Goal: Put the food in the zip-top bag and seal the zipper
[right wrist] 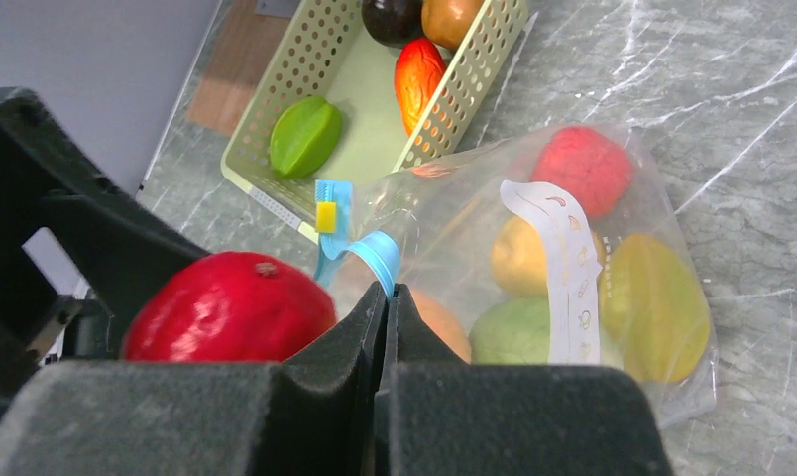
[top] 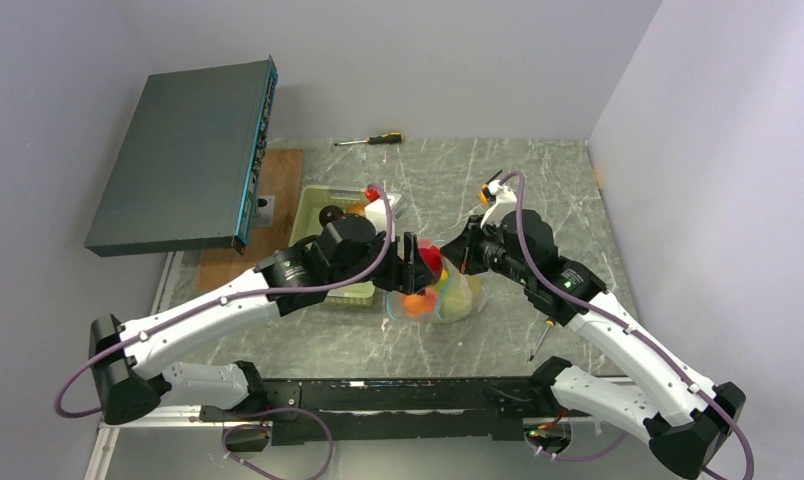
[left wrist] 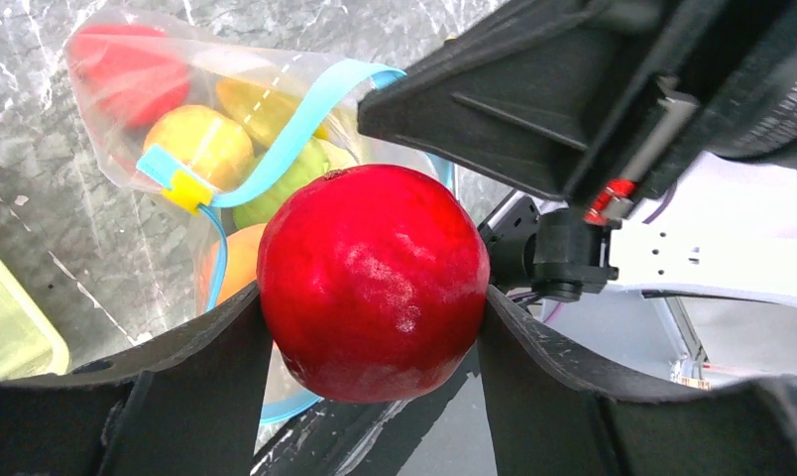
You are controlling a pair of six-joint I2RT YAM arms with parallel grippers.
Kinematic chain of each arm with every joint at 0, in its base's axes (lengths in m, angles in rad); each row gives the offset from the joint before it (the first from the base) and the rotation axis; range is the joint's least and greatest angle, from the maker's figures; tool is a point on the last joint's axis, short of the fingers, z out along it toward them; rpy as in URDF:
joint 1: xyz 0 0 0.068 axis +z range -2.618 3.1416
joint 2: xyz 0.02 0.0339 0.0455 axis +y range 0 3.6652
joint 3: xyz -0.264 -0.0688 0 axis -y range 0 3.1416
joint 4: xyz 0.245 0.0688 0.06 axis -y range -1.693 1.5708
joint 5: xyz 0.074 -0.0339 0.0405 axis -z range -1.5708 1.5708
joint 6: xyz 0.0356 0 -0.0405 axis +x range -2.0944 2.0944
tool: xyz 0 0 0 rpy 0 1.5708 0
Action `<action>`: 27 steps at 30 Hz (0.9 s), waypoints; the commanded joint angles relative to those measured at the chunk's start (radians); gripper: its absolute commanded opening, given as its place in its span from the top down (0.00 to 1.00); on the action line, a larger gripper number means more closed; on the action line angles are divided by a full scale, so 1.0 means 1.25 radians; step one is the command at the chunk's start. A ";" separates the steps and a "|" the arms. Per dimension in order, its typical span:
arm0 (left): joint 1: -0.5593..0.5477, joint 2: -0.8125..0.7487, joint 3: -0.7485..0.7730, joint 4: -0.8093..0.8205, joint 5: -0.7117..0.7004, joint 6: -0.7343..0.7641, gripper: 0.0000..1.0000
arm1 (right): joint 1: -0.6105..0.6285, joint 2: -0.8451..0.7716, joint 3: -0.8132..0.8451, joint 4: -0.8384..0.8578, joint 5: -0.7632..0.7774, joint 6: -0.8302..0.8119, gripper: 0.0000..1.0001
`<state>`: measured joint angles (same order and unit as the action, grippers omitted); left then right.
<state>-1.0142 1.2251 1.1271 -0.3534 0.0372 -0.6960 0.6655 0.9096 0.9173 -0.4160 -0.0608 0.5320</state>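
Zip-top bag (right wrist: 662, 188) lies on the marble table (right wrist: 751, 79), just beside the pale green tray (right wrist: 469, 74), its mouth open. Food (right wrist: 583, 164) inside is red, yellow, green and orange, blurred by the plastic; count unclear.

The white label (right wrist: 563, 268) across the bag's face shows only in the right wrist view. Zipper (right wrist: 378, 253) is unsealed, its teal strip bowed into a loop. Right gripper (right wrist: 387, 296) pinches that strip, jaws pressed together. A yellow slider (right wrist: 325, 216) sits on the strip.

Left gripper (left wrist: 372, 342) clamps a red fruit (left wrist: 373, 258) between its jaws, close to the bag's mouth; whether it touches the plastic cannot be told.

The tray holds green, orange-red, dark and brown pieces, the last two cut off at the frame's top edge. From the top view both arms hide most of the bag and tray, but only there does a screwdriver (top: 370, 140) appear, at the table's far edge.
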 commanded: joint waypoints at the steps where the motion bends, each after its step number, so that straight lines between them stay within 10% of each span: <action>1: -0.033 -0.046 0.019 -0.038 -0.027 -0.010 1.00 | 0.000 -0.025 0.003 0.075 -0.006 0.005 1.00; 23: 0.002 0.134 0.139 -0.124 -0.076 0.002 1.00 | 0.000 -0.008 0.002 0.080 -0.042 0.021 1.00; 27: 0.013 0.127 0.118 -0.079 -0.115 -0.025 0.83 | 0.001 -0.004 -0.001 0.084 -0.047 0.020 1.00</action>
<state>-1.0122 1.3922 1.2591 -0.5205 -0.0444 -0.6975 0.6655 0.9073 0.9169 -0.3954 -0.0914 0.5426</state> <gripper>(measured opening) 0.702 0.009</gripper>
